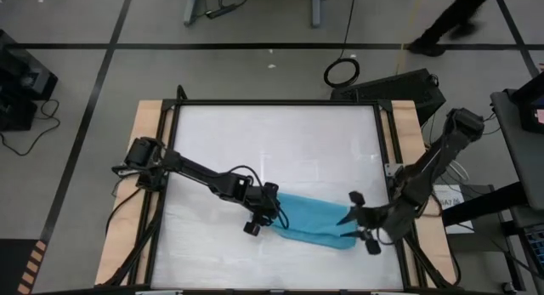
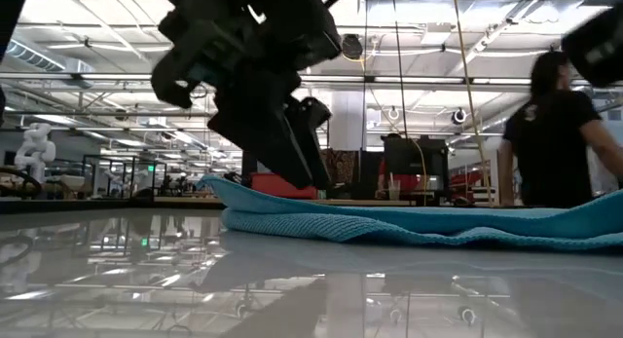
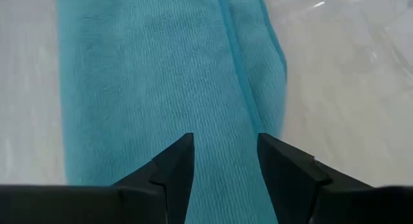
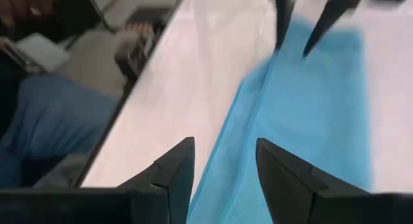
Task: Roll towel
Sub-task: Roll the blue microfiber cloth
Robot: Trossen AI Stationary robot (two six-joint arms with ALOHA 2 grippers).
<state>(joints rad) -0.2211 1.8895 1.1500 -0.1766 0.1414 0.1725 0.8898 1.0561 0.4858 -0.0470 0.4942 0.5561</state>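
Note:
The turquoise towel (image 1: 313,220) lies flat on the white table (image 1: 255,142), toward its near right. It is folded lengthwise, with a fold ridge (image 3: 240,62) along it. My left gripper (image 1: 269,212) stands open close over the towel's left end (image 3: 161,88), fingers slanting down. In the low view it (image 2: 292,153) hangs dark in front of the towel's raised left edge (image 2: 229,192). My right gripper (image 1: 352,218) is open at the towel's right end, above the towel (image 4: 310,108) and pointing along it toward the left gripper.
A black frame (image 1: 384,159) and wooden margins (image 1: 144,159) border the table. Bare table lies far and left of the towel. A person (image 2: 557,133) stands beyond the table, and someone's blue-clad legs (image 4: 39,127) show beside its edge.

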